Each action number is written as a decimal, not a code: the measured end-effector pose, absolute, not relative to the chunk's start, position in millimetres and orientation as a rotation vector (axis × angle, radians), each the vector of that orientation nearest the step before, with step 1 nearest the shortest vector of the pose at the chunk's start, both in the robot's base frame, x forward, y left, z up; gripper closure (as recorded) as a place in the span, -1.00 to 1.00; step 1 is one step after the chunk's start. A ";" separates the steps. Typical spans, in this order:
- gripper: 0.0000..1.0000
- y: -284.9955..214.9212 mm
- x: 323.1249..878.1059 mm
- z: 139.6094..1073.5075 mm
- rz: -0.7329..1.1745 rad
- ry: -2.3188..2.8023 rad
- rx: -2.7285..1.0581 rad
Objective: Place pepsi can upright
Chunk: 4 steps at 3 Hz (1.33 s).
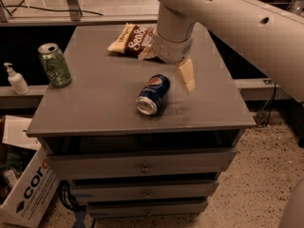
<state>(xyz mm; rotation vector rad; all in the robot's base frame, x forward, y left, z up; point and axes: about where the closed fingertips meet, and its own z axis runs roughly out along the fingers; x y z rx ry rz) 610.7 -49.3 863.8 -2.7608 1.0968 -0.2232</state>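
Note:
The pepsi can [153, 94] is dark blue with a round red-white-blue logo. It lies on its side near the middle of the grey cabinet top [99, 103], its silver end facing the front edge. My gripper [186, 75] hangs from the white arm just right of the can and slightly behind it, a little above the surface. Both pale fingers show, the left one only partly, in front of the chip bag.
A green can [54, 64] stands upright at the left edge of the top. A chip bag [133, 40] lies at the back, partly behind my arm. A soap bottle [16, 79] stands on a ledge to the left. A cardboard box [26, 189] sits on the floor.

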 end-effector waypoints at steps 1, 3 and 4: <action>-1.00 -57.4 609.2 853.0 -0.151 1.114 -2.758; -1.00 -56.4 595.8 842.9 -0.146 1.065 -2.791; -1.00 -56.2 583.5 831.6 -0.138 1.024 -2.826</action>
